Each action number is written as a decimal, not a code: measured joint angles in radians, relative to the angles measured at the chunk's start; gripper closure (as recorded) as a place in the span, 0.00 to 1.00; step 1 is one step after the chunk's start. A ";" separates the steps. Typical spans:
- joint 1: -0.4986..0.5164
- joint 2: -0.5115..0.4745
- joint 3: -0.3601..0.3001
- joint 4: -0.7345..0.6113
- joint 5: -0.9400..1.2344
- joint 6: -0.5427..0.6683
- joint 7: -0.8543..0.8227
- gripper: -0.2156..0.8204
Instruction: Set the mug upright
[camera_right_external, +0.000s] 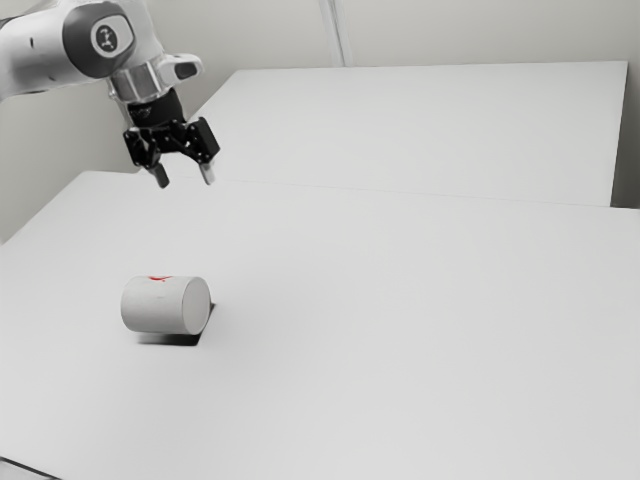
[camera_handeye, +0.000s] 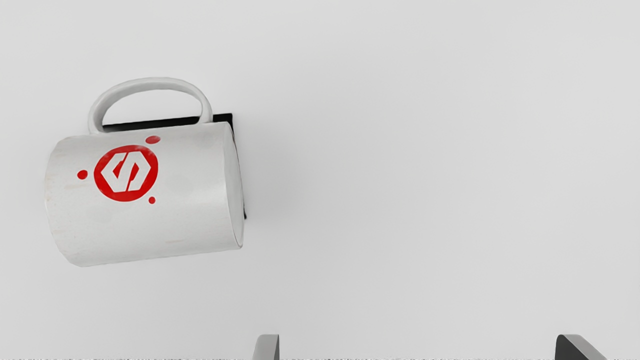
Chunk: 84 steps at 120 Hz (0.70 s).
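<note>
The gripper (camera_right_external: 186, 177) hangs open above the table near the exterior view's upper left, its fingers apart with nothing between them. Below it and apart from it, a white mug (camera_right_external: 160, 305) lies on its side on the table. In the wrist view the mug (camera_handeye: 165, 210) shows a red round logo and its handle, which stands out from the side of the body. There the open gripper (camera_handeye: 417, 347) has its two fingertips wide apart, clear of the mug.
The white table (camera_right_external: 420, 330) carries the mug and a dark shadow beneath it. Behind it in the exterior view stands a large white panel (camera_right_external: 420, 130), with pale walls around. A dark thin edge (camera_right_external: 30, 468) crosses the exterior view's lower left corner.
</note>
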 joint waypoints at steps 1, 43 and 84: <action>0.004 -0.001 0.000 -0.007 -0.004 0.003 0.001 0.21; 0.189 -0.008 -0.002 -0.200 -0.112 0.176 0.206 0.21; 0.420 0.033 -0.002 -0.276 -0.189 0.262 0.482 0.21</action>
